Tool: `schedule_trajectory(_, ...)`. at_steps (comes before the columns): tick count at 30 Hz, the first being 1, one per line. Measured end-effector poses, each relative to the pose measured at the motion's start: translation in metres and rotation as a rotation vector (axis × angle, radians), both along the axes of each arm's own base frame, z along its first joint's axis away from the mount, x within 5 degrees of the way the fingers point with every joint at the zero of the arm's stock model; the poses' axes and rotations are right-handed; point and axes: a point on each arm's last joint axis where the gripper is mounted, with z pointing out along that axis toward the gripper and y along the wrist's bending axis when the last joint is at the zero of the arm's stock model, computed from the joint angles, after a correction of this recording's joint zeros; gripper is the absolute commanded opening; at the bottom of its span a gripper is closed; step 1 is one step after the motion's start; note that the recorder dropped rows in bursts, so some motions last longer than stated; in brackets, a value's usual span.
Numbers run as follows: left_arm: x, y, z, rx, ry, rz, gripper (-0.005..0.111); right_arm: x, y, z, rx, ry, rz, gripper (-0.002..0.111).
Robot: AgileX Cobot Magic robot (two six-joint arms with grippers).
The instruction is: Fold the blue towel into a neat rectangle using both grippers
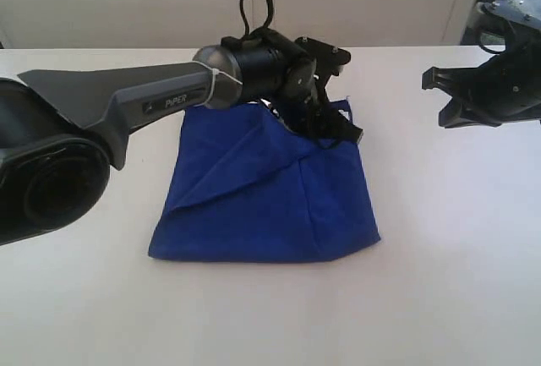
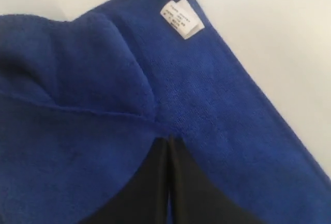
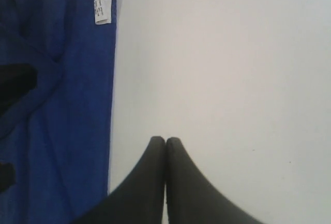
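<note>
Blue towel (image 1: 262,205) part-folded, lopsided. Left end effector (image 2: 168,138) closed at its fold; right end effector (image 3: 165,139) closed, empty. Next, likely: regrasp corners.

blue towel (image 1: 262,205): royal blue, folded roughly rectangular, diagonal flap on top, white tag (image 2: 181,18) at a far corner.
left gripper (image 2: 169,140): jaws together, pinching a towel pucker.
right gripper (image 3: 165,141): jaws together, empty, beside the towel's edge.

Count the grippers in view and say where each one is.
2. The left gripper is closed on a fold of the blue towel near its white tag; the right gripper, shut, is over bare table beside the towel.
</note>
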Motion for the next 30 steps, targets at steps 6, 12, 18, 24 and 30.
schedule_trajectory(6,0.001,-0.002,-0.014,0.006,0.012,-0.001,0.038,0.000,0.000,0.000,0.000,0.000,0.000,0.000)
schedule_trajectory(12,0.001,-0.006,-0.012,-0.053,0.014,0.005,0.039,0.000,0.000,0.000,0.000,0.000,0.000,0.000)
schedule_trajectory(18,0.002,-0.007,-0.020,-0.053,0.024,0.006,0.039,0.000,0.000,0.000,0.000,0.000,0.000,0.000)
schedule_trajectory(24,0.002,-0.007,-0.024,-0.048,0.029,0.005,0.036,0.000,0.000,0.000,0.000,0.000,0.000,0.000)
schedule_trajectory(30,0.002,-0.007,-0.024,-0.044,0.028,0.004,0.016,0.000,0.000,0.000,0.000,0.000,0.000,0.000)
